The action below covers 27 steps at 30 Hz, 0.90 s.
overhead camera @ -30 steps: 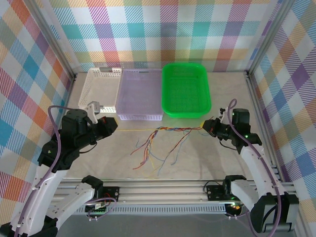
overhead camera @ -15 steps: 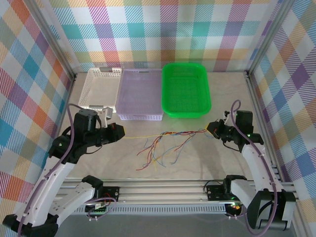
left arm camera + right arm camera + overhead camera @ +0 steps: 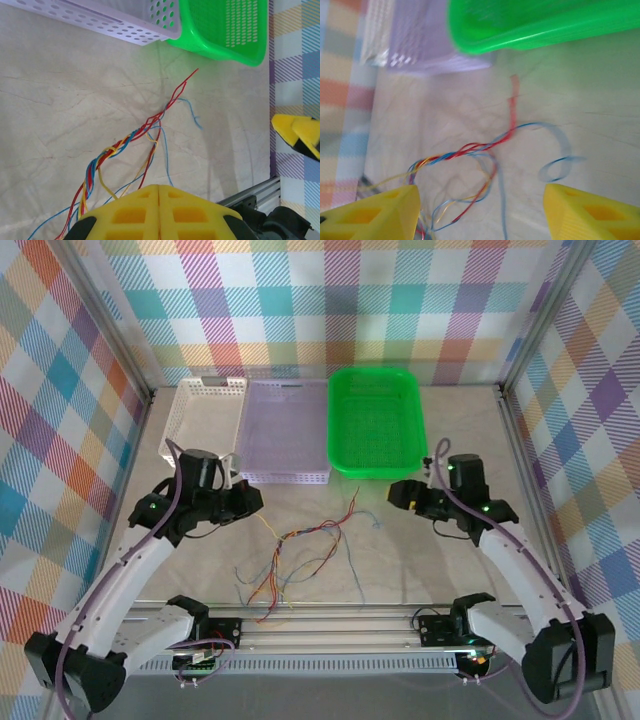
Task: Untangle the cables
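Note:
The cables (image 3: 300, 548) lie slack on the marble table as a loose bundle of thin red, blue and yellow wires. They are braided in the middle (image 3: 125, 142) and fray at both ends. My left gripper (image 3: 252, 502) is at the bundle's left end, its yellow jaws (image 3: 159, 189) pressed together with a yellow cable (image 3: 102, 182) running in under them. My right gripper (image 3: 393, 494) stands open just right of the bundle. In the right wrist view the red and blue ends (image 3: 512, 117) lie free on the table beyond the right gripper (image 3: 480, 200).
Three baskets stand in a row at the back: white (image 3: 200, 418), lilac (image 3: 285, 430) and green (image 3: 375, 420). The green one (image 3: 530, 25) is close ahead of the right gripper. A metal rail (image 3: 320, 625) runs along the near edge.
The right gripper has opened and let go of the cable ends. The left gripper moved right toward the centre. The taut bundle went slack and sagged toward the near edge.

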Available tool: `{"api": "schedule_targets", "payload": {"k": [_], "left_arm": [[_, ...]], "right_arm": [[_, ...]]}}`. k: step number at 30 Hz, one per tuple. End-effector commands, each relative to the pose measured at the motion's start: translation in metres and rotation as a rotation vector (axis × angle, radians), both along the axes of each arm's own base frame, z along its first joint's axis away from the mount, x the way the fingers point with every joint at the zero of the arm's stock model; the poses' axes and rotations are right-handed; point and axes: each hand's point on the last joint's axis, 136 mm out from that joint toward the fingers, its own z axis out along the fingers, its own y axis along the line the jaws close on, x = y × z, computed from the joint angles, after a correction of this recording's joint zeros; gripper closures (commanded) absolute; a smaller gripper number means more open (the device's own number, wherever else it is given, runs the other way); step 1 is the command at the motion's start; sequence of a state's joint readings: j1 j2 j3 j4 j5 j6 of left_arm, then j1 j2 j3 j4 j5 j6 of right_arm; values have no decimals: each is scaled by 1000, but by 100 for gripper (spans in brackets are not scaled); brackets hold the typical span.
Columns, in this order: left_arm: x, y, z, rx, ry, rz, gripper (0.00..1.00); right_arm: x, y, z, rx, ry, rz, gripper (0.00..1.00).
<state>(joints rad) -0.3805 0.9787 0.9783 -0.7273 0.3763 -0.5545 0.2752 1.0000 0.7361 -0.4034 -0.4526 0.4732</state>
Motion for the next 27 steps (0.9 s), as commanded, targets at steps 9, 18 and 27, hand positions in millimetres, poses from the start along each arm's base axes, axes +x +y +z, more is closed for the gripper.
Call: {"api": "schedule_targets", "payload": {"k": [9,18,27], "left_arm": [[20,-46,46,-35,-96,-136,100],[5,-69,58,-10,-125,-296,100],[3,-69,55,24,-106,-320,100]], "right_arm": [[-5,78,-50,-262,-82,257,38],[16,91,-76,-315,-159,247,42],[1,96,-98,-294,-190,326,42]]}}
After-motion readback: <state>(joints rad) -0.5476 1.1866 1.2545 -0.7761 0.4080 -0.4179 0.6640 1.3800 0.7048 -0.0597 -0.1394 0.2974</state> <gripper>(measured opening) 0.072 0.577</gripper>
